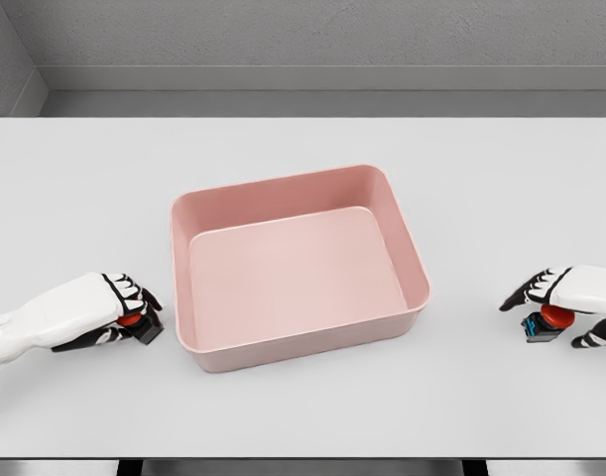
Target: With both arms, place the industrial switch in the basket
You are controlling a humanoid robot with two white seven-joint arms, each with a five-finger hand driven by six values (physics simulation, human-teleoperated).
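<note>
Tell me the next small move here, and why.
Probably close the right hand on its switch first, while the left hand lifts its own. Only the left hand appears closed on its red-buttoned switch; the right hand is still open around the one resting on the table, and the basket is empty.

Single head-mounted view — high, angled downward

The camera looks forward and down from above the near edge of the desk (303, 139), at moderate range. The full desk width is framed, with the pink basket (181, 268) near centre and the grey back wall (312, 35) beyond the far edge — no second view.
</note>
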